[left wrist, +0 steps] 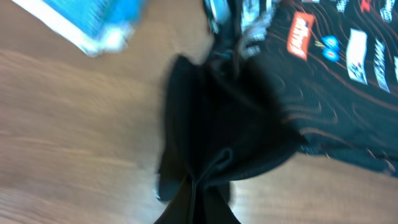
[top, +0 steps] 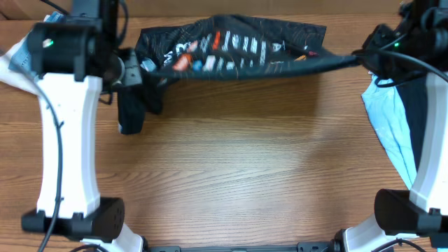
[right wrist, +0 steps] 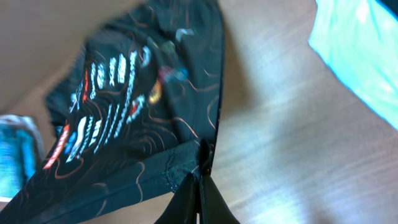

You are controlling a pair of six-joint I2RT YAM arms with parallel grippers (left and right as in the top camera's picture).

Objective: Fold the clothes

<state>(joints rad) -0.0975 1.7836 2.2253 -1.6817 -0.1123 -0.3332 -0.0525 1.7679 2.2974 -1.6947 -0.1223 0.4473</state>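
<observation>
The black jersey (top: pixel 238 45) with orange contour lines, white lettering and small logos hangs stretched between my two grippers at the far side of the table. My left gripper (top: pixel 131 70) is shut on its left end, and a black sleeve (top: pixel 130 112) droops from there onto the wood. In the left wrist view the gripper (left wrist: pixel 196 202) pinches bunched black fabric of the jersey (left wrist: pixel 323 68). My right gripper (top: pixel 360 56) is shut on the right end. In the right wrist view that gripper (right wrist: pixel 200 196) clamps a hem corner of the jersey (right wrist: pixel 124 112).
A light blue garment (top: pixel 388 119) lies at the right edge beside a dark one (top: pixel 418 119), and it also shows in the right wrist view (right wrist: pixel 360 50). A blue and white item (top: pixel 21 56) lies at the far left (left wrist: pixel 93 18). Both arm bases stand at the near edge.
</observation>
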